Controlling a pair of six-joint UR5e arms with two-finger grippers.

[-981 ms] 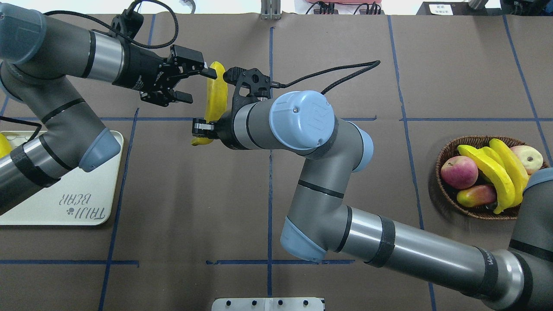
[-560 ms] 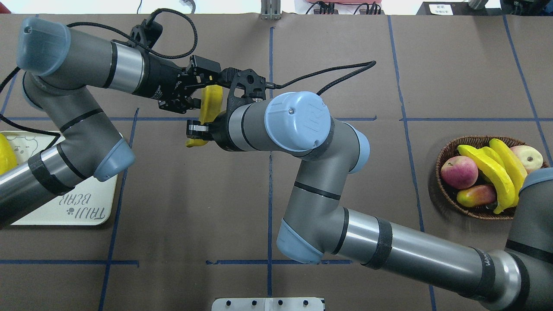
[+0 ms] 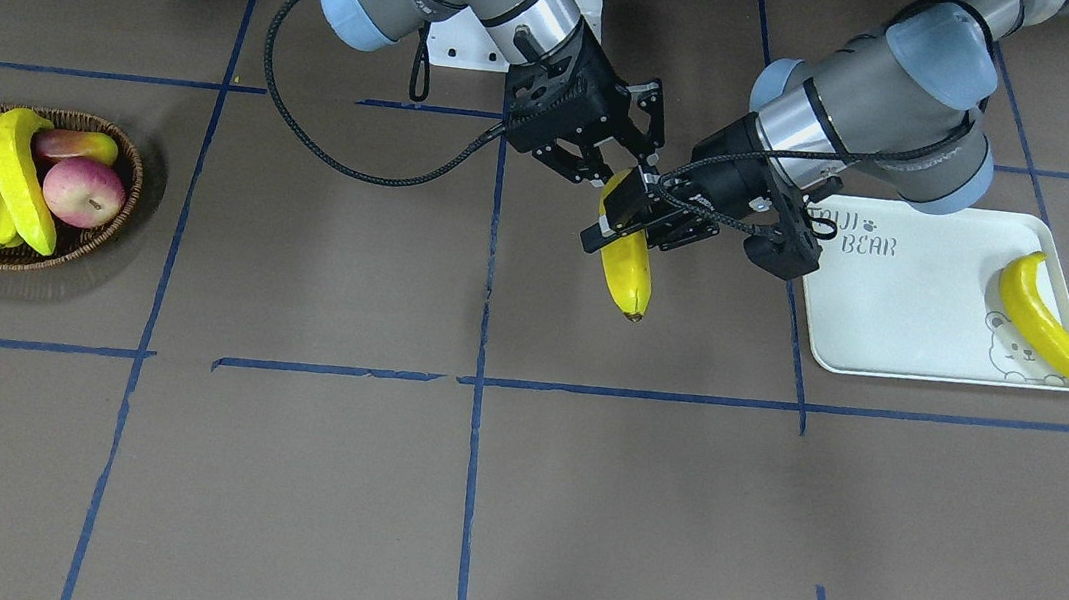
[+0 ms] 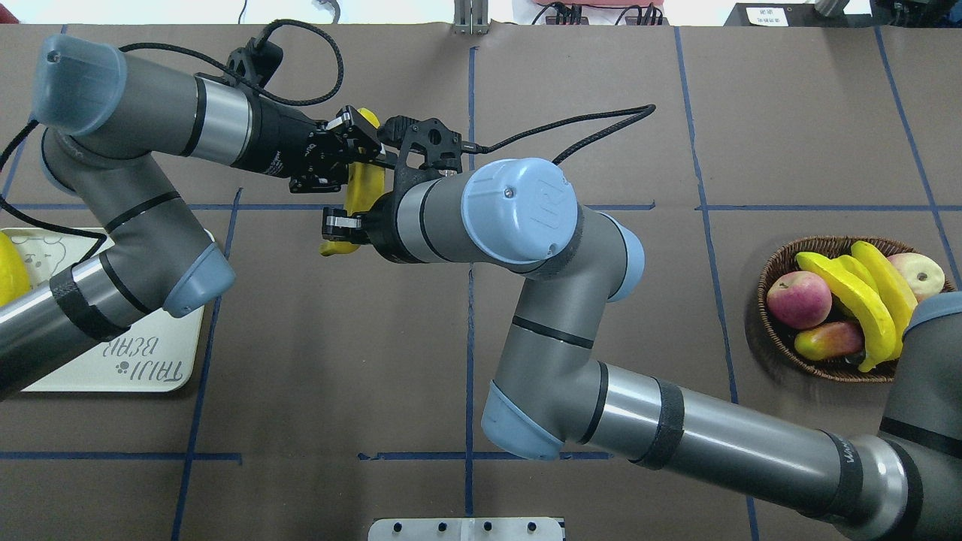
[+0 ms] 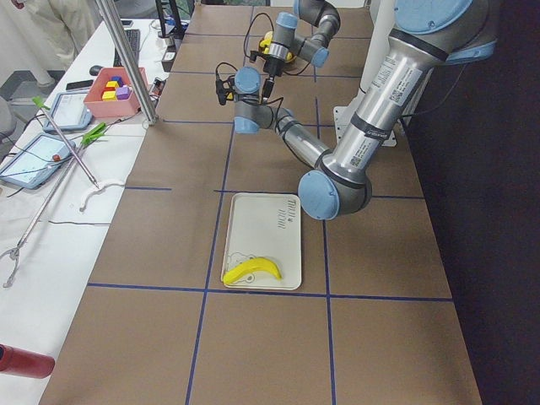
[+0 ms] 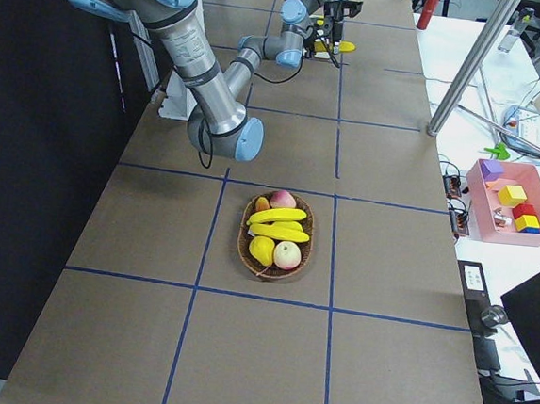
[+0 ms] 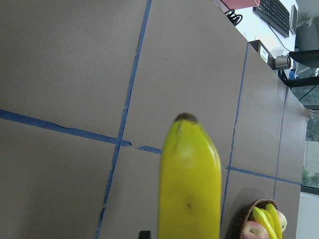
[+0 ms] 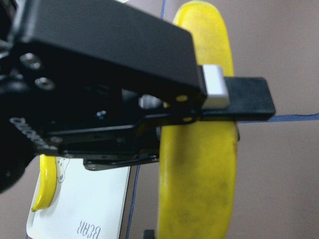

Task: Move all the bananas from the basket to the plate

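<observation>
Over the table [image 3: 273,472], the left hand [image 3: 616,221] half-hides the banana [image 3: 632,281].

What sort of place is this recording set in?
Most likely a robotics lab's data-collection station, not a home or kitchen. The table is covered in brown paper gridded with blue tape, and white side benches hold tablets and a pink bin of coloured blocks.
</observation>
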